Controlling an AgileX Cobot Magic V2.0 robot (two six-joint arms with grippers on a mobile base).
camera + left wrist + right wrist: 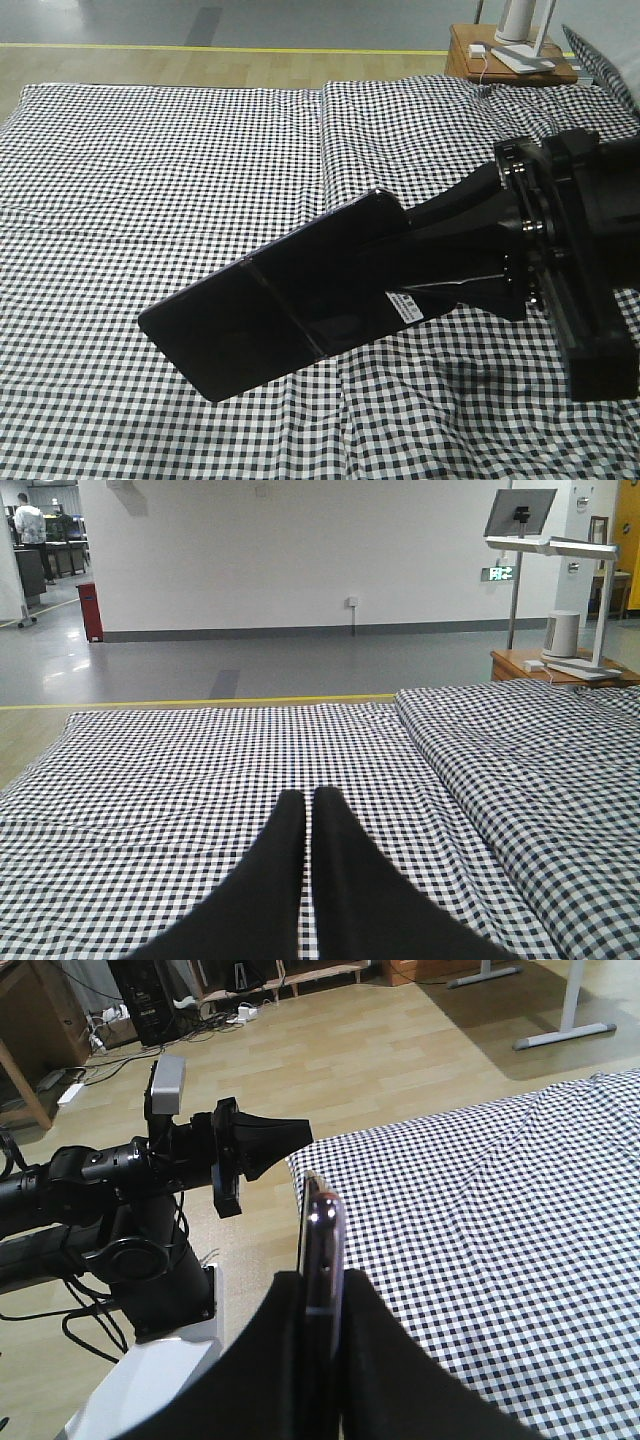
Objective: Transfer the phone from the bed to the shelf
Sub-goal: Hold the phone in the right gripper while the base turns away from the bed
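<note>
The phone (290, 310), flat, glossy black with a middle crease and a small white sticker, is held tilted in the air above the gingham bed (150, 180). My right gripper (398, 255) is shut on its right end. In the right wrist view the phone (322, 1230) shows edge-on with a pinkish rim, clamped between the black fingers (390, 1360) of the gripper (322, 1285), past the bed's (500, 1220) edge. My left gripper (308, 798) is shut with nothing in it, over the floor at the bed's edge. The shelf is out of view.
A small brown side table (510, 55) with a white lamp base stands past the bed's far right corner. The left arm (110, 1170) and its gripper (275, 1135) reach over wooden floor beside the bed. Cables and a power strip (70, 1090) lie on the floor.
</note>
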